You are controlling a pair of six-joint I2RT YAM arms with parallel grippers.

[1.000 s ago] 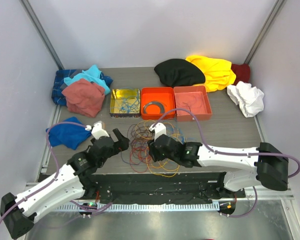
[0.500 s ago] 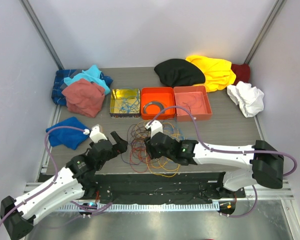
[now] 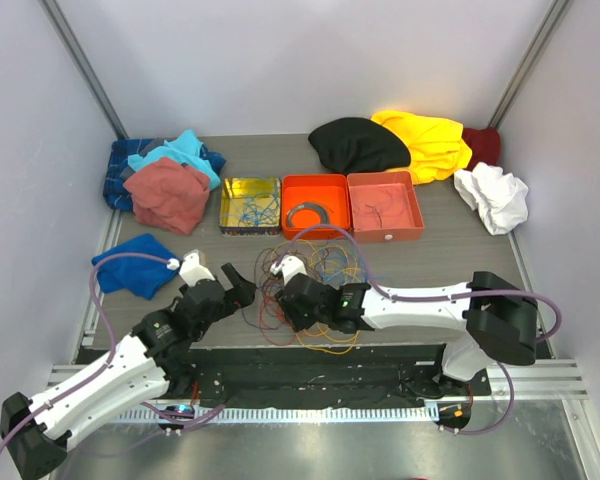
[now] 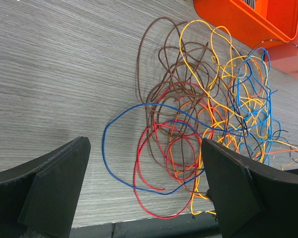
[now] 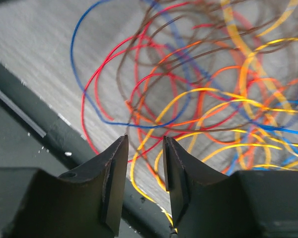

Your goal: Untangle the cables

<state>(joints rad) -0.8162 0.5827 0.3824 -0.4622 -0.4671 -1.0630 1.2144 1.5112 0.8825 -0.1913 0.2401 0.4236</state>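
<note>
While the cables (image 3: pixel 320 268) lie tangled on the bench (image 3: pixel 450 262) at lower centre of the top view, just below the orange tray (image 3: pixel 287 205), the right end effector (image 5: pixel 144 141) hangs over their lower left part, jaws narrowly parted, grasping nothing. The left end effector (image 4: pixel 144 193), just left of the tangle, is released, spread wide.

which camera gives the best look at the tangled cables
Left wrist: nearly the whole tangle of cables shows sharply on the table. Top external shows them small, partly under the right arm. Right wrist sees only a close, blurry part.
</note>
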